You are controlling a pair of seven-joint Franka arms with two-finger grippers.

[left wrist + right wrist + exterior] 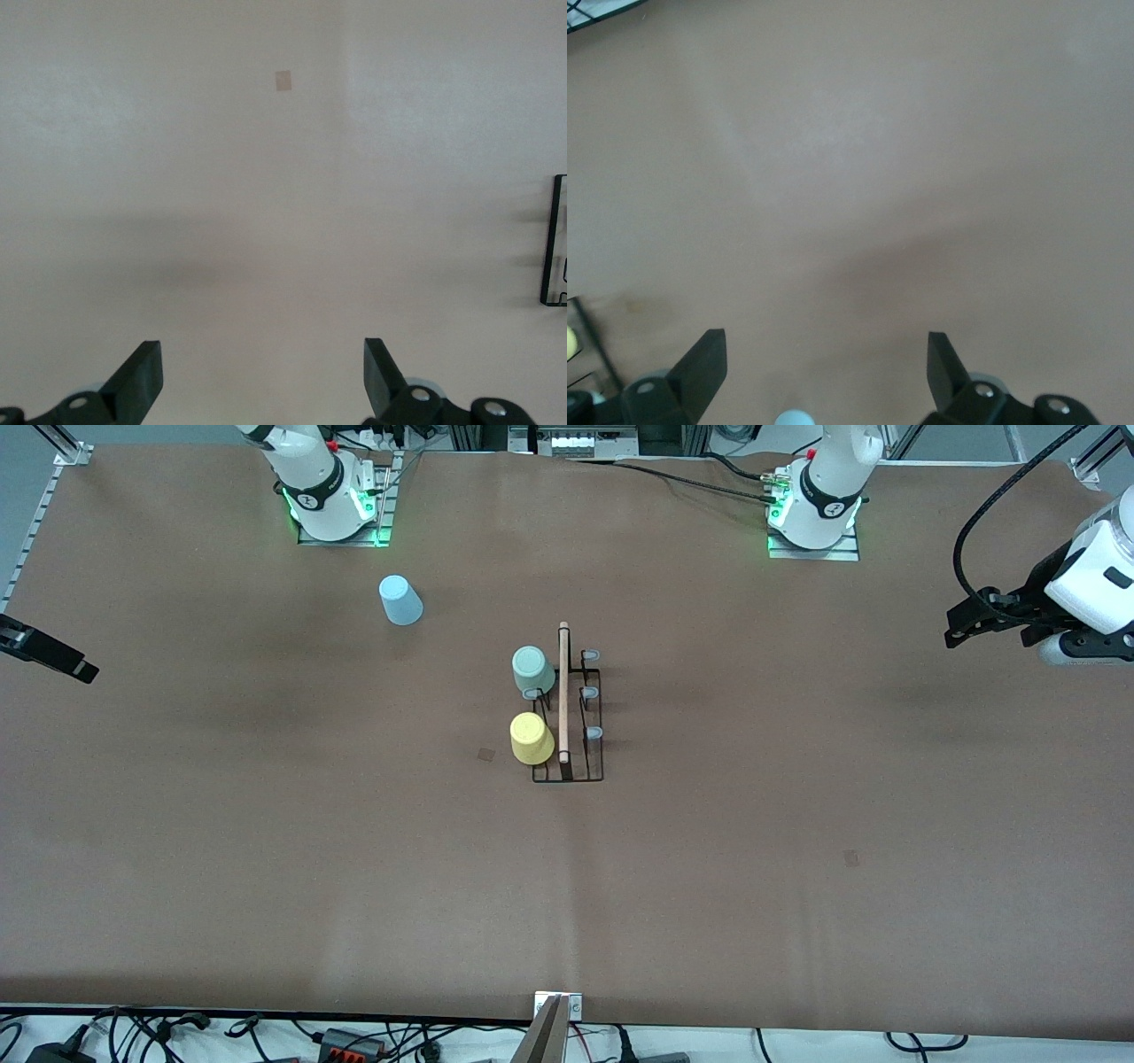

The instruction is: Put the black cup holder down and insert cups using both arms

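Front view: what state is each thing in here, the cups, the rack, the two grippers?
Black wire cup holder: upright on table.
Sage green plastic cup: upside down on peg.
Yellow plastic cup: upside down on peg.
Light blue plastic cup: on table, off rack.
Left gripper: open, empty.
Right gripper: open, empty.

Green cup and yellow cup (both inverted) on the black cup holder.

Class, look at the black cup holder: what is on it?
On the black cup holder sit two upturned cups, sage green and yellow. Four peg tips show; the cups hide the pegs under them.
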